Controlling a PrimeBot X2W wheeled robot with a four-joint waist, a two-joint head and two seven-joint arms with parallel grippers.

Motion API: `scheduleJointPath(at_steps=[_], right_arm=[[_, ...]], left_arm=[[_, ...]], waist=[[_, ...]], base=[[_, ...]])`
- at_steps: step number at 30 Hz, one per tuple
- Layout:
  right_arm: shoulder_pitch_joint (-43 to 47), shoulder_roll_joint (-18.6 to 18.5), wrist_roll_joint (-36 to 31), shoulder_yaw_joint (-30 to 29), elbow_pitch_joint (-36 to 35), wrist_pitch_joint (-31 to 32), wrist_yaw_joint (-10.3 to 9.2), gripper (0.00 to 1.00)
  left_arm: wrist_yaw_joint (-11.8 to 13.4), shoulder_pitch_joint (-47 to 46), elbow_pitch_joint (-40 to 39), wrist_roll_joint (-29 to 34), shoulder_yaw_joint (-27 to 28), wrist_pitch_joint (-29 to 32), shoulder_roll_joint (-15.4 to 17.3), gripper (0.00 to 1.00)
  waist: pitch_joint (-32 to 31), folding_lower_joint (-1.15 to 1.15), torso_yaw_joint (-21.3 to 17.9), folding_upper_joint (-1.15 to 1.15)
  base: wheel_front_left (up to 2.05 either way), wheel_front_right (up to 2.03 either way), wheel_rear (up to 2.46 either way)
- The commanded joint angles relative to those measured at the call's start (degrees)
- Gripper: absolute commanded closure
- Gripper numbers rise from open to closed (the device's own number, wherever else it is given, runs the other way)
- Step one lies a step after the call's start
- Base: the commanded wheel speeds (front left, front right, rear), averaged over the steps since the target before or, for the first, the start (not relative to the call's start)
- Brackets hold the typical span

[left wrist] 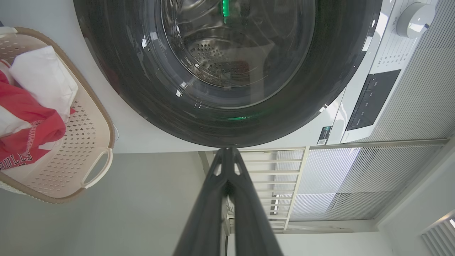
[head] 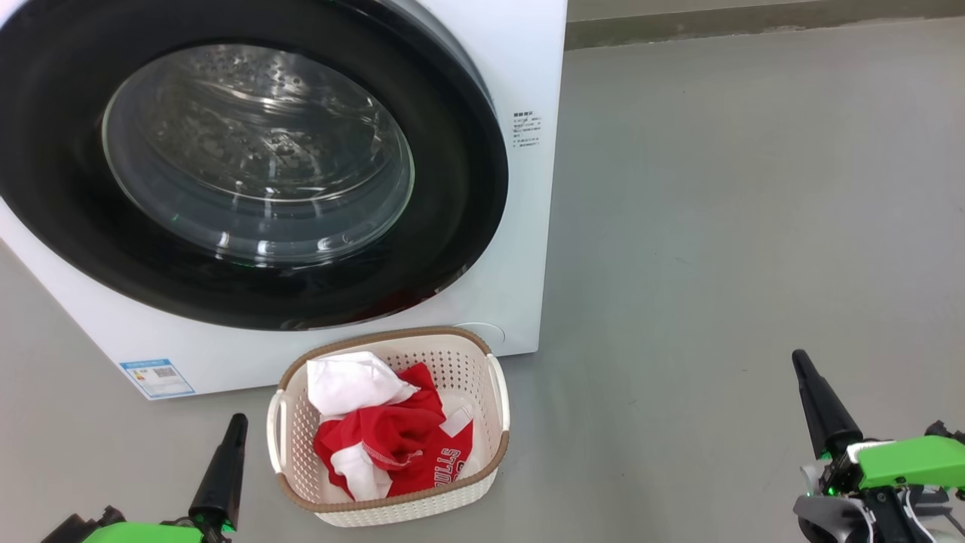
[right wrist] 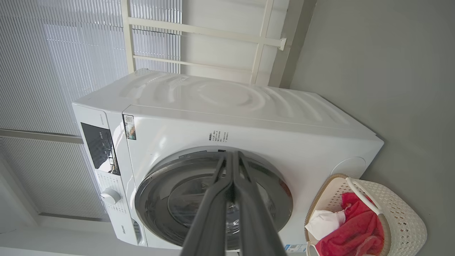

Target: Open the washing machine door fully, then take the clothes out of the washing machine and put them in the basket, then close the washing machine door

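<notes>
1. Here, nearest to us, our left gripper (head: 238,421) and our right gripper (head: 801,359) hang above the grey floor (head: 754,226), each with its two fingers pressed together, holding nothing.
2. Between them, nearer to the left one, the basket (head: 452,360) stands with the red and white clothes (head: 399,437) inside it.
3. Just behind the basket, the washing machine door (head: 460,188) is shut on the washing machine (head: 528,60).

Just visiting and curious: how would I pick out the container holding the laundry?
Find the white front-loading washing machine with its round glossy black door. On the grey floor before its lower front sits a small cream perforated plastic basket with a brown woven-look rim. Red and white clothes inside mark it out.
</notes>
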Motion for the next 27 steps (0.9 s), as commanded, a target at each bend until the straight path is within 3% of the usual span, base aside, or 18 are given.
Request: scheduleJointPath(at_steps=[1, 27], right_arm=[[-2.8, -0.2, 0.9, 0.6, -1.4, 0.3, -0.04, 1.0], [-2.8, -0.2, 0.9, 0.5, -1.4, 0.4, -0.04, 1.0]], left_arm=[[-0.4, -2.3, -1.1, -0.7, 2.1, 0.4, 0.4, 1.0], [-0.4, -2.3, -1.1, -0.7, 2.1, 0.4, 0.4, 1.0]], waist=[[0.0, 0.0, 0.0, 0.0], [0.0, 0.0, 0.0, 0.0]], base=[[0.0, 0.0, 0.0], [0.0, 0.0, 0.0]])
